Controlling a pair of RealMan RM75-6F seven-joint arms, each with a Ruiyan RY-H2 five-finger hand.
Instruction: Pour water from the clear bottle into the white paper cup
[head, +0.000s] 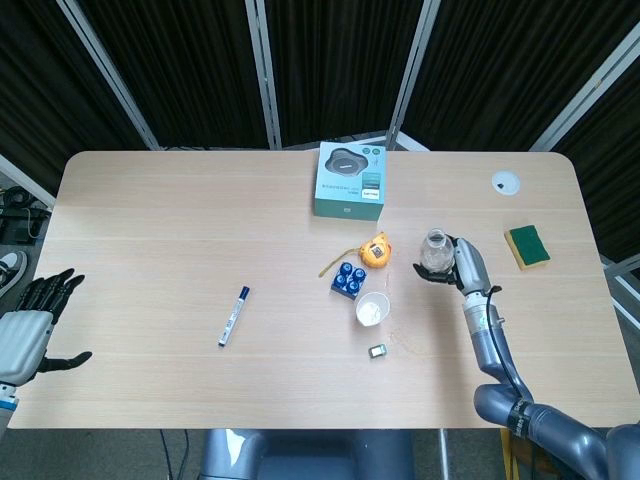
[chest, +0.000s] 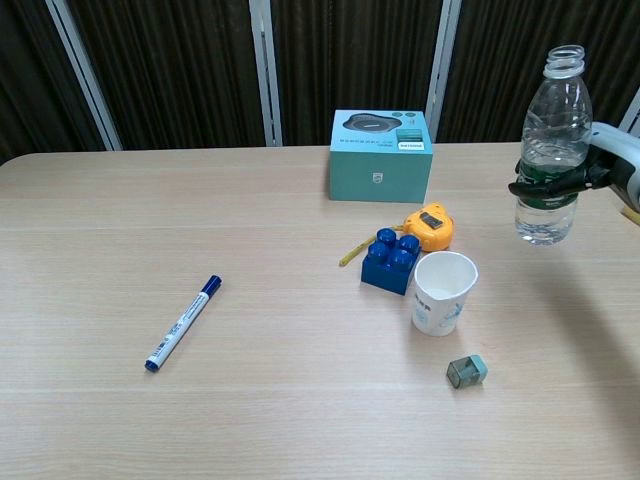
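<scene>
The clear bottle (chest: 549, 143) stands upright in the air, uncapped, with water up to about its middle; in the head view the clear bottle (head: 434, 250) shows from above. My right hand (chest: 600, 172) grips it around the middle, to the right of and above the white paper cup (chest: 443, 292). From overhead my right hand (head: 464, 265) is right of the white paper cup (head: 372, 309), which stands upright on the table. My left hand (head: 30, 328) hangs open off the table's left edge, holding nothing.
A blue brick (chest: 391, 259) and an orange tape measure (chest: 431, 225) sit just behind the cup. A small grey-teal sharpener (chest: 466, 371) lies in front of it. A teal box (chest: 381, 155), a blue marker (chest: 183, 322), a green sponge (head: 527, 246) and a white cap (head: 505, 182) are also on the table.
</scene>
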